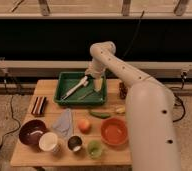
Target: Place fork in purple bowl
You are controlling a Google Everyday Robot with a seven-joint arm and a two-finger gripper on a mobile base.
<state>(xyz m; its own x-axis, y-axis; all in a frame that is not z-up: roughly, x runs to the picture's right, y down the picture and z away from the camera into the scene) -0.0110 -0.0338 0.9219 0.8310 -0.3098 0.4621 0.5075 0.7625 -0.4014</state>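
The fork (87,94) is a slim grey piece lying in the green tray (64,79), beside the longer white utensil (75,87). My gripper (96,83) hangs over the right part of the tray, just above and to the right of the fork. The purple bowl (31,133) stands at the table's front left, far from the gripper, with nothing of the task in it.
A white cup (50,142), a metal cup (75,144), a green cup (94,148) and an orange bowl (114,131) line the front. A blue cloth (64,122), an orange fruit (83,125) and a green vegetable (100,114) lie mid-table. A brown bar (38,106) lies at the left.
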